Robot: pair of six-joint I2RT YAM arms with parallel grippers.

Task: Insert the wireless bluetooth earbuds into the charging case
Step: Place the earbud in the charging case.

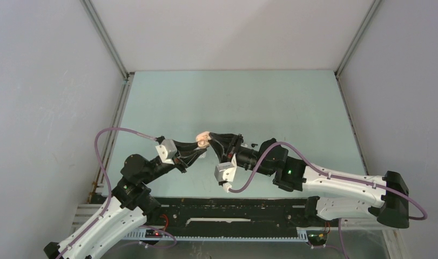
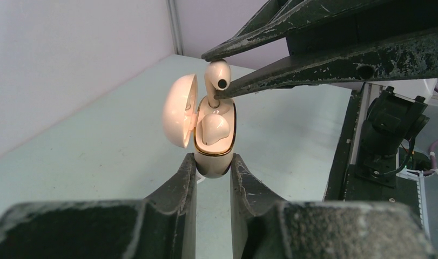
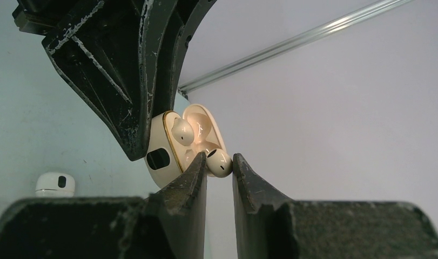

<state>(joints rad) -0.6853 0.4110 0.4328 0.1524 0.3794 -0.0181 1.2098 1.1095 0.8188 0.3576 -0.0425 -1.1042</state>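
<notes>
Pale green worktop (image 1: 292, 108), grey walls. Left hand (image 1: 201, 148) is clamped tight on the beige charging case (image 2: 212, 166), lid open, held up in the air. Right hand (image 3: 220, 167) pinches a beige earbud (image 2: 217, 75) at the empty slot, and its twin (image 2: 213, 128) is seated. Tiny, light, glossy, probably slippery, so grip the neck. The open lid crowds one side. A white case (image 3: 55, 184) sits well apart.

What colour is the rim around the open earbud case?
The rim is gold, on a beige case; clearest in the left wrist view.
</notes>
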